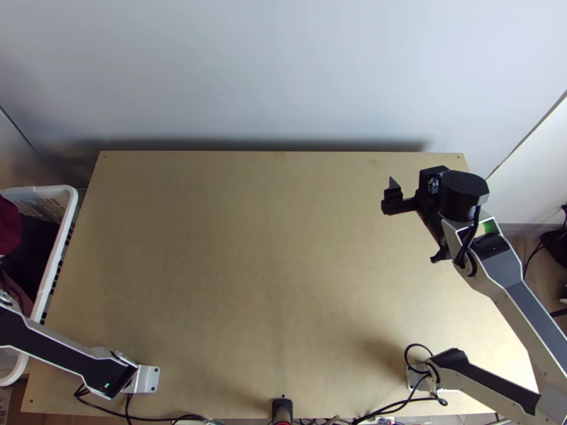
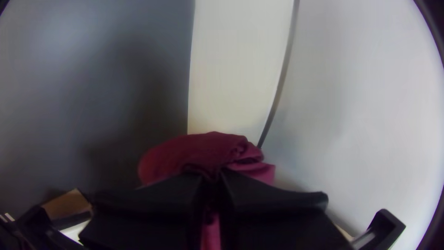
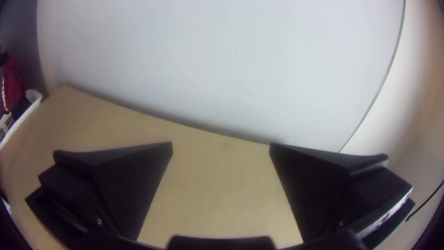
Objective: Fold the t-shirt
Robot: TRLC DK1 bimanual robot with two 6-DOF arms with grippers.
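The step in hand seemed to be carrying the dark red t-shirt [image 2: 199, 150] out of the basket [image 1: 64, 230] and over to the desk [image 1: 269, 269]. Doing it well called for a good high lift first, so that the hanging end would clear the rim and not drag the other dark clothes [image 1: 35, 244] along. After that, a smooth swing toward the middle of the desk and a slow lowering would have let the fabric trail out, rather than drop in a heap. The grip was on a crumpled bit, so the shirt would probably have needed spreading, with the right hand [image 3: 221, 148] taking a free edge, before any fold. A quick swing risked shaking it loose.

The left hand [image 2: 212, 173] was closed on the shirt, with bunched fabric puffing out past the fingertips and a strip of it showing between the two fingers. From there the shirt hung down over the basket, just beyond the desk's left side. The right hand was spread wide with nothing in it, above the far right part of the desk, well apart from the shirt.
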